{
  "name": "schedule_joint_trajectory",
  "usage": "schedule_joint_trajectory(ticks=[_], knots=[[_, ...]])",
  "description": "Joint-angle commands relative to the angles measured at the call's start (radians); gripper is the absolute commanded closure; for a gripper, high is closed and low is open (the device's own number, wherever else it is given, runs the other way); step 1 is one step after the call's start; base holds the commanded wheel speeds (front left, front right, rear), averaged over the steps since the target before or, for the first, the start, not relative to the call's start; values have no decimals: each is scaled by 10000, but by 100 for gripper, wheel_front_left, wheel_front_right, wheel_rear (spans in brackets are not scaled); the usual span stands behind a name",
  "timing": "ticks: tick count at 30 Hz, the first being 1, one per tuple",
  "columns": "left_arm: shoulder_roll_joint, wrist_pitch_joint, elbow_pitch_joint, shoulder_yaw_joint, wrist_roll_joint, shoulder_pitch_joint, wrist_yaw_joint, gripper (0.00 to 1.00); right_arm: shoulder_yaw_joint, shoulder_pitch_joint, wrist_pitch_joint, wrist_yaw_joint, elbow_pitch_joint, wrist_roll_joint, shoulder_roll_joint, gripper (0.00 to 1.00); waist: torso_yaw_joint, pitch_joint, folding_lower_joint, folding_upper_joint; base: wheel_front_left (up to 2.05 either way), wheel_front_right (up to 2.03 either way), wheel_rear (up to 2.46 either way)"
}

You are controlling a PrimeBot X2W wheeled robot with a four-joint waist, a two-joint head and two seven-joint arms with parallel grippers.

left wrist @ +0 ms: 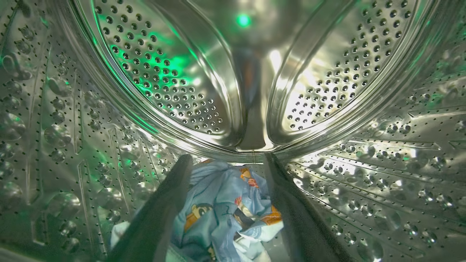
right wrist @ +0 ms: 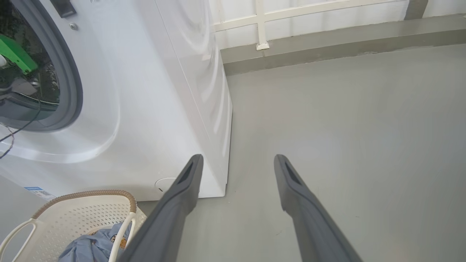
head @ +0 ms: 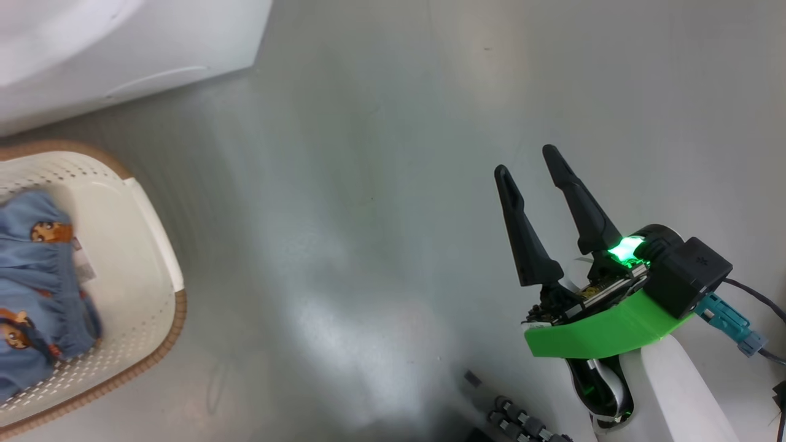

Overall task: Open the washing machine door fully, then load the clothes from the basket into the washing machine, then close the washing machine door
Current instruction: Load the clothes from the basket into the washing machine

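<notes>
In the left wrist view my left gripper (left wrist: 226, 162) is inside the perforated steel drum (left wrist: 164, 91) of the washing machine (right wrist: 153, 91). Its fingers are spread open. A blue printed garment of the clothes (left wrist: 225, 203) lies loose on the drum floor below and between them. More blue clothes (head: 37, 288) lie in the cream basket (head: 153, 245), which stands on the floor in front of the machine. My right gripper (head: 525, 161) hangs open and empty over bare floor, right of the basket. The washing machine door is out of view.
The machine's grey gasket (right wrist: 74, 91) rings the opening, with my left arm's green part (right wrist: 14, 54) inside it. Grey floor (right wrist: 346, 145) stretches right of the machine to a low curb (right wrist: 327, 40) at the wall. Dark robot base parts (head: 522, 423) sit at the bottom edge.
</notes>
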Motion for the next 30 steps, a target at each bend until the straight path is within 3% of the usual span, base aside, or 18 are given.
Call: schedule_joint_trajectory(ticks=[1, 6, 14, 30], knots=[[348, -178, -272, 66, -48, 367, -30, 0, 102, 214, -118, 62, -175, -103, -31, 0, 192, -228, 0, -1, 0, 0, 0], [107, -729, -513, 110, -228, 1353, -6, 0, -65, 347, -118, 62, -101, -299, -31, 0, 533, -702, 0, -1, 0, 0, 0], [-324, -1506, -1758, 457, -627, 3777, 418, 0, -386, 657, -118, 62, 54, -785, -31, 0, 1234, -1588, 0, -1, 0, 0, 0], [-1724, -1781, -8302, 1067, -167, 10999, 2260, 0, -1050, 1664, -118, 62, 464, -1758, -31, 0, 2488, -3653, 0, -1, 0, 0, 0]])
